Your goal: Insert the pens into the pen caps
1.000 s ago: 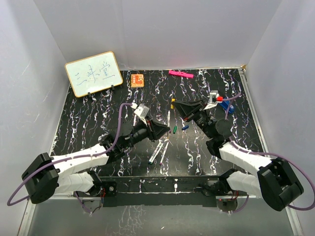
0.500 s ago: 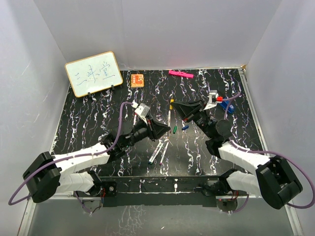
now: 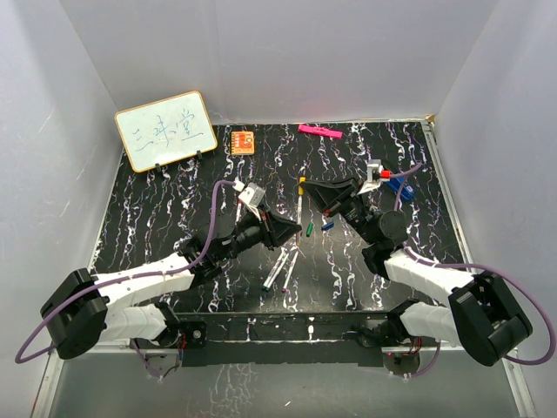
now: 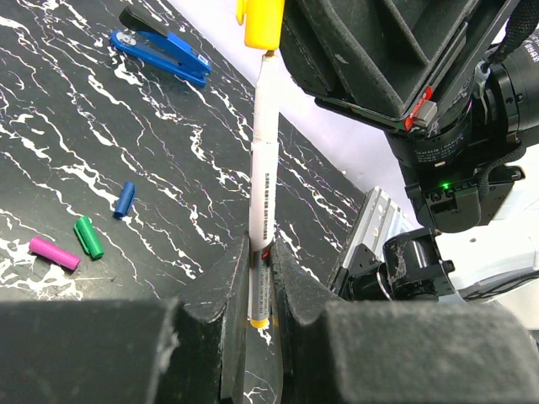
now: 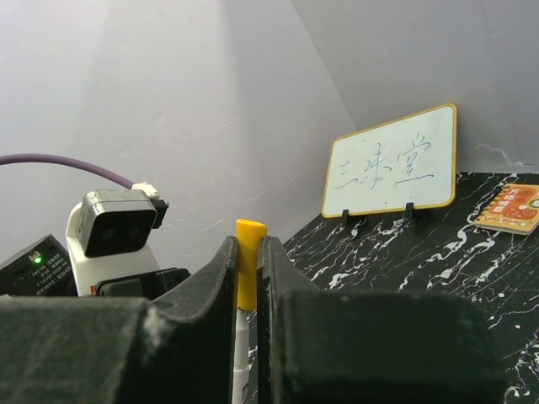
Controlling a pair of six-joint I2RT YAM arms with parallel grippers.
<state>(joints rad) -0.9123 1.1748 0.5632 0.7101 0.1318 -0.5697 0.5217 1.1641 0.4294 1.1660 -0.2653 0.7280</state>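
My left fingers (image 4: 251, 265) are clamped on the lower part of a white pen (image 4: 264, 151), holding it over the middle of the black marbled surface (image 3: 174, 200). Seen from above, the pen runs from near to far. My right fingers (image 5: 234, 265) are pinched shut on a yellow cap (image 4: 264, 21). The cap sits at the pen's far end and touches it; I cannot tell how far it is pushed on.

Beside the pen, toward my right arm, a green cap (image 4: 88, 236), a pink cap (image 4: 54, 252) and a blue cap (image 4: 125, 199) lie loose. Farther that way lies a blue stapler (image 4: 160, 46). Three more pens (image 3: 278, 270) lie flat just nearer my bases than the held pen. Well beyond the pen, back and to the left, an orange notebook (image 3: 243, 140) lies near a whiteboard (image 3: 165, 131).
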